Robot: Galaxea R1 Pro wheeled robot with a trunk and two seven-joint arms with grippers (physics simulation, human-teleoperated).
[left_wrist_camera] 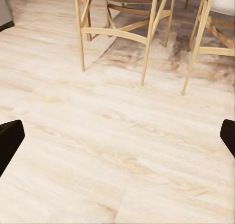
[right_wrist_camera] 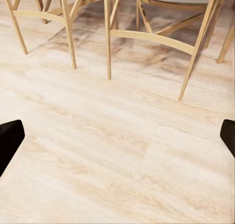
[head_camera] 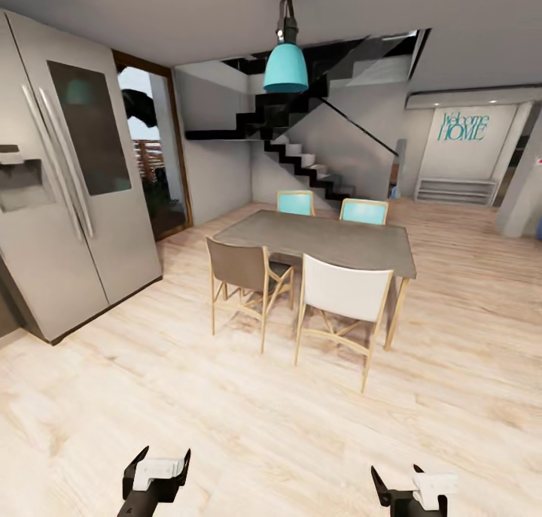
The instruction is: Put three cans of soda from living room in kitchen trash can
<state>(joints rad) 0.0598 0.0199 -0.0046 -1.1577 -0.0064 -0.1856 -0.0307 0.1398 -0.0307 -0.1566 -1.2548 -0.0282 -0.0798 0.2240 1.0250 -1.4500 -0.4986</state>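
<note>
Kitchen scene, robot in transit. Left gripper [head_camera: 156, 468] and right gripper [head_camera: 413, 485] both hold their jaws spread wide, nothing between them but pale wood-plank floor [head_camera: 248, 419]. Ahead of the jaws: grey rectangular dining table [head_camera: 324, 242], tall steel double-door fridge [head_camera: 68, 171]. No soda cans or bin in sight. Judged: cans light, thin-walled, smooth; grasp mid-body, gently.

Pale, streaky wood-grain floor [head_camera: 248, 419] under a grey tabletop [head_camera: 331, 242]. Chairs: one brown [head_camera: 237, 269], one white [head_camera: 345, 291], two turquoise [head_camera: 295, 202], matching the turquoise lamp [head_camera: 285, 68]; the fridge [head_camera: 68, 178] is steel-grey.
</note>
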